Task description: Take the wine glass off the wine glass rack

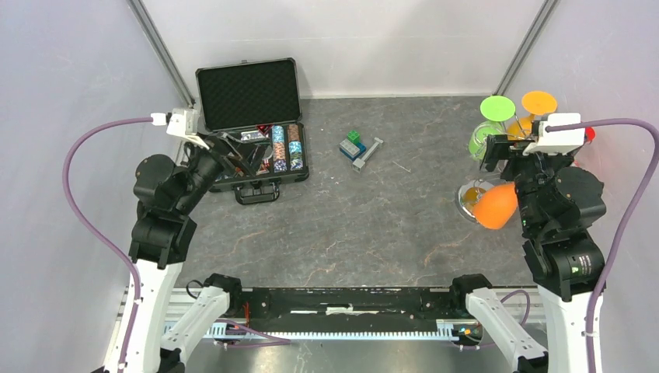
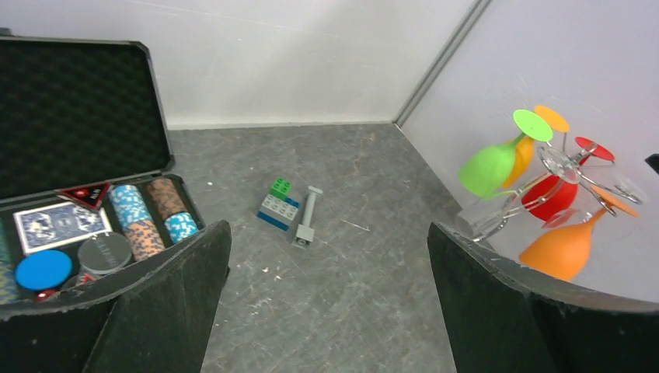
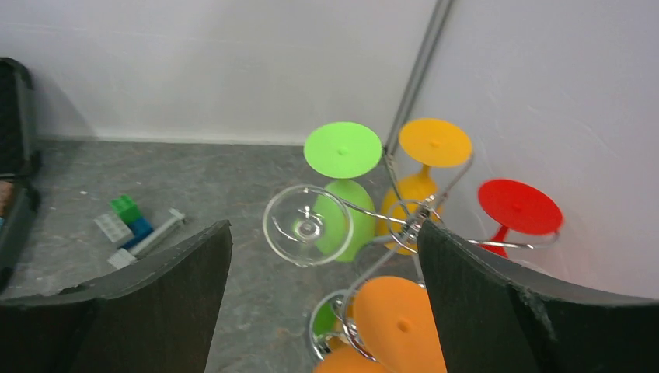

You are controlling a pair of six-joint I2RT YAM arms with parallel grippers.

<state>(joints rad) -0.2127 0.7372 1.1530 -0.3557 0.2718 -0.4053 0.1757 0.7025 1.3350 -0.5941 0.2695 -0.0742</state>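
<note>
I have both arms up off the grey table (image 1: 373, 225); the wine glass rack (image 3: 408, 219) stands at the far right corner, close to the side wall, with its round base (image 1: 466, 196) on the tabletop. Five glasses hang from its looped arms, feet up and bowls down: a green wine glass (image 3: 343, 149) and a yellow wine glass (image 3: 434, 142) on the far side, a red wine glass (image 3: 519, 206) towards the wall, an orange wine glass (image 3: 396, 318) nearest me, and a clear wine glass (image 3: 308, 225) on the side facing the table's middle; none is off the rack.

The right gripper (image 3: 322, 229) hangs above the rack and points level; its jaws are spread wide, one black finger (image 3: 155, 311) at either side of the wrist view, and nothing sits between them. From overhead that arm hides part of the rack, and I cannot tell whether it touches any wire.

The left gripper (image 2: 328, 229) is just as wide apart and holds nothing; it hovers over the open black case (image 1: 249, 116) at the far left, which holds stacked poker chips (image 2: 148, 214) and a card deck (image 2: 58, 225). A few toy bricks (image 1: 353, 144) and a grey piece (image 1: 367, 153) lie mid-table, well apart from both arms.
</note>
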